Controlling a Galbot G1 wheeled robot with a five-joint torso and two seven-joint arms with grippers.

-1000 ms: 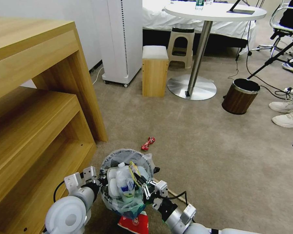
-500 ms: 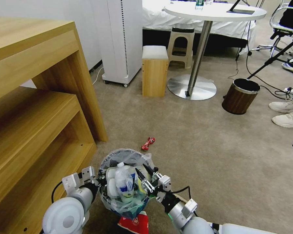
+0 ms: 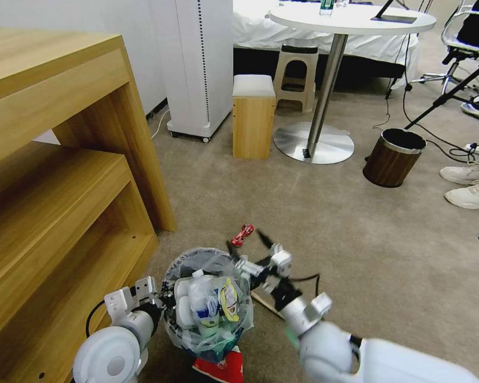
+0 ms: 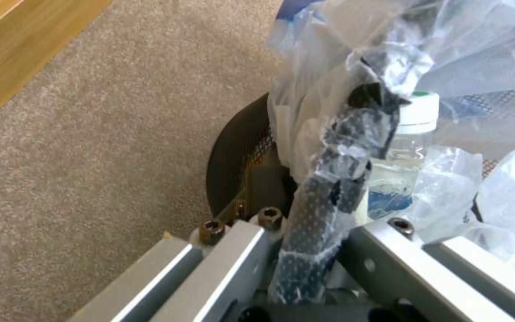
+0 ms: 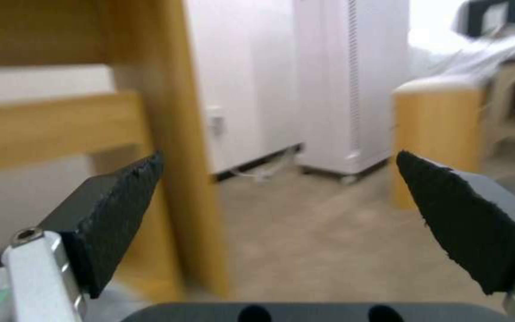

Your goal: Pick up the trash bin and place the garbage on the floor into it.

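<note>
Mid-cleanup: trash bin (image 3: 207,303) held off the carpet (image 3: 356,234) by left gripper (image 4: 305,250) clamped on its rim, right gripper (image 3: 248,246) empty, spread wide, near red wrapper (image 3: 242,234), swinging up and away from the bin

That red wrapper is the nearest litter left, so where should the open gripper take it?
Likely across the narrow middle of the red wrapper, from above. It lies flat and elongated on the carpet, with bare floor on both long sides for the open right gripper.
</note>
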